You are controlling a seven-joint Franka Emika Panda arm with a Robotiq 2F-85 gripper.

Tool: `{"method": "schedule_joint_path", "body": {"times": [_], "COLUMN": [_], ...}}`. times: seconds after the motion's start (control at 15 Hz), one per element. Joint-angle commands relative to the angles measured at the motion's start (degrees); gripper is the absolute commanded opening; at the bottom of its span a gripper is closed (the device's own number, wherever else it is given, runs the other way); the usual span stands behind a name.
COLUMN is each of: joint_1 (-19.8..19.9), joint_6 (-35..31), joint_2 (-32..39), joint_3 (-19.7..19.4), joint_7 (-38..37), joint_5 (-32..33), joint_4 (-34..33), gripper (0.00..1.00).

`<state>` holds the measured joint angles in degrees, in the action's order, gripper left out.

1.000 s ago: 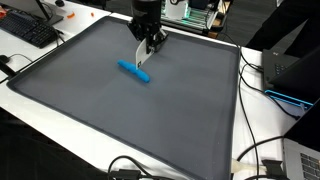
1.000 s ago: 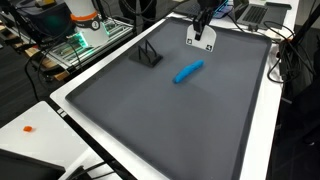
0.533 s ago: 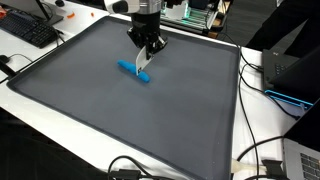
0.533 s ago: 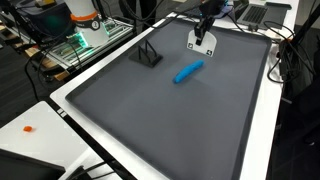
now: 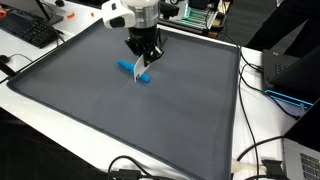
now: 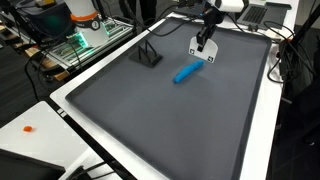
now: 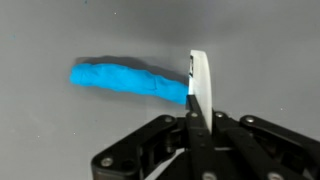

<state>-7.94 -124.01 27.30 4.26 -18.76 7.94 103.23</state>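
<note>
Claw: the gripper is clenched, its two black fingers pressed flat against a thin white blade that sticks out past the fingertips.

White blade: held edge-on in the wrist view, where it appears as a narrow upright strip. In an exterior view it shows as a small white plate hanging under the gripper.

Blue stick: a lumpy, elongated bright blue stick lying flat on the grey mat, in the part of the mat nearer the robot's base. In both exterior views it lies at a slant.

Blade against stick: in the wrist view the blade stands over one end of the blue stick, crossing it. Whether the blade's edge touches the stick or hovers just above it cannot be told.

Arm: comes down onto the mat from above, with the wrist pointing nearly straight down.

Mat: a large dark grey sheet with a raised rim, lying on a white table.

Black stand: a small black angled stand sits on the mat, well apart from the blue stick.

Around the table: a black keyboard beside one corner, and cables along the near edge.
</note>
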Motion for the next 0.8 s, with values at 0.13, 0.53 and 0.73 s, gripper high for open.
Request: {"method": "schedule_joint_path", "body": {"times": [0.13,0.53,0.73], "joint_1": [-1.5,-1.8,-2.1], "joint_6": [-0.1,-0.3,-1.1], "joint_2": [2.7,4.3,5.0], "joint_3": [-1.8,-2.1,-2.3], "joint_7": [-0.1,0.0,0.1], "joint_5": [-0.5,-0.4,-0.2], "joint_4": [-2.3,-3.0,-2.9], "gripper": [0.01,0.01,0.01]}}
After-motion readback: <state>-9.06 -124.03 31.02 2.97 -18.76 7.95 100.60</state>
